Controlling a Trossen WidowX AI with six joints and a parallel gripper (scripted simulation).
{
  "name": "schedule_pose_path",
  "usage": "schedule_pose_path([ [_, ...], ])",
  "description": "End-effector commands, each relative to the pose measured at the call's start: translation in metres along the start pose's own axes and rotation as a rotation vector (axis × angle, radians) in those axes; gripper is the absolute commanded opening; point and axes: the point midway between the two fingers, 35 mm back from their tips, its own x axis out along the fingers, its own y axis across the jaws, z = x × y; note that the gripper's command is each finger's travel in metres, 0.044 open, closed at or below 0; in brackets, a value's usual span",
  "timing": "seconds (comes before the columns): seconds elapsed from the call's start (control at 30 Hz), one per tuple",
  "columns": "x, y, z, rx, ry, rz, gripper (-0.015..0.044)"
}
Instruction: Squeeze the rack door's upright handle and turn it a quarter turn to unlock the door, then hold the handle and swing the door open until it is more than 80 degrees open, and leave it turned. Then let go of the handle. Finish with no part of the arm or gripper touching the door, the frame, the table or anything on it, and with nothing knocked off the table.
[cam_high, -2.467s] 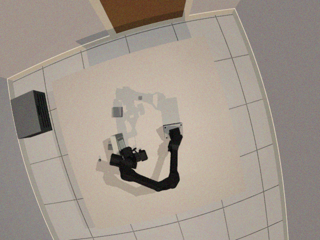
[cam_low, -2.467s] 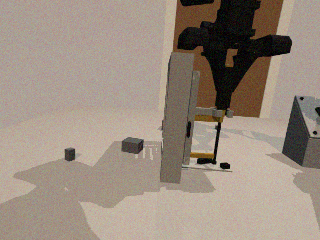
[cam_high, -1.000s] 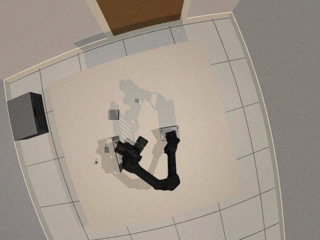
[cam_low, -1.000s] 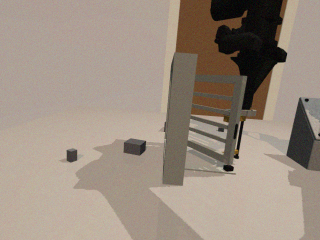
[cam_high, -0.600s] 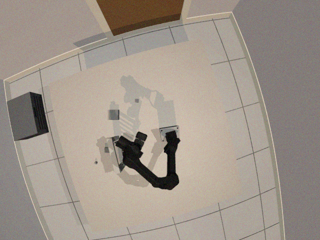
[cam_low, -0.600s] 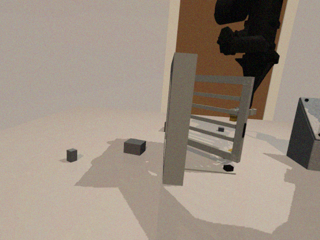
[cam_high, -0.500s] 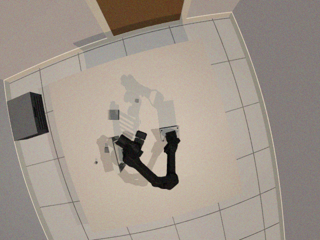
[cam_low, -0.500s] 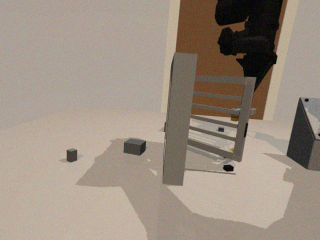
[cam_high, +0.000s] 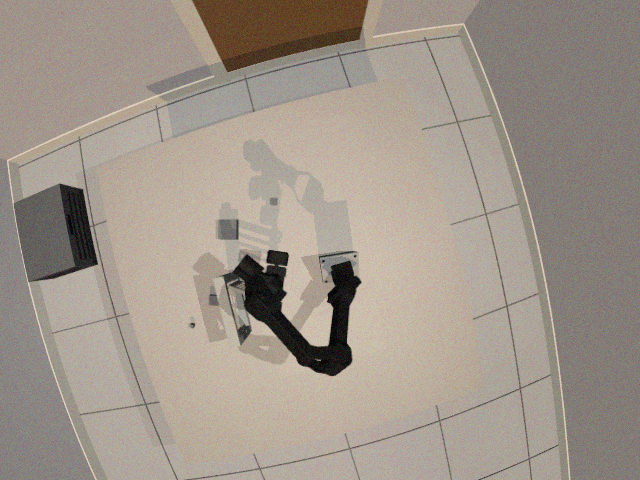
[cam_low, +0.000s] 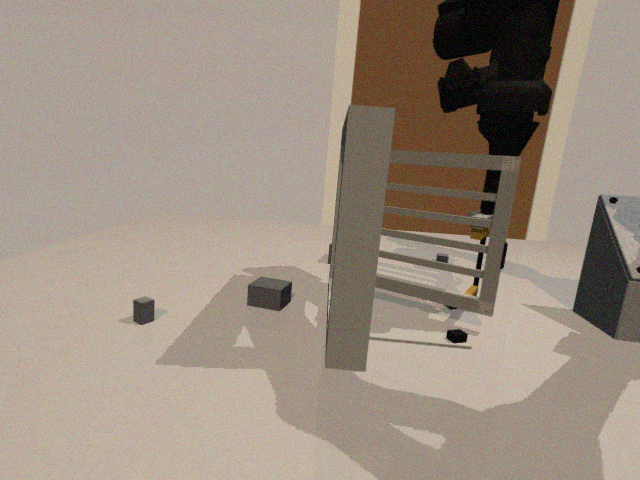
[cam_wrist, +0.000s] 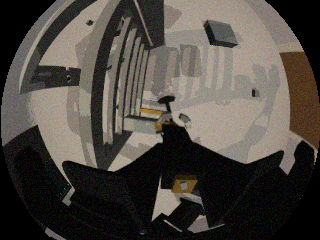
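The rack frame stands upright. The slatted door is swung far out from it; the exact angle is hard to read. The upright handle, with yellow brackets and a dark rod, shows behind the door's free edge in the exterior view and at the fingertips in the wrist view. Its arms stick out from the door. My gripper points down beside the door's free edge and is shut on the handle near its top. In the top view the arm hides the fingers and most of the door.
A dark block and smaller blocks stand around the rack. A black foot lies near the door's lower edge. The arm's mount is at the right. A dark cabinet stands at the far left.
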Motion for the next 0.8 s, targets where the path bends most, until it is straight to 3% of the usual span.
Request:
schedule_pose_path([
  [0.0, 0.000, -0.010, 0.003, -0.088, 0.000, -0.001, 0.0014],
  [0.77, 0.000, -0.060, 0.028, -0.460, -0.001, -0.005, 0.0014],
])
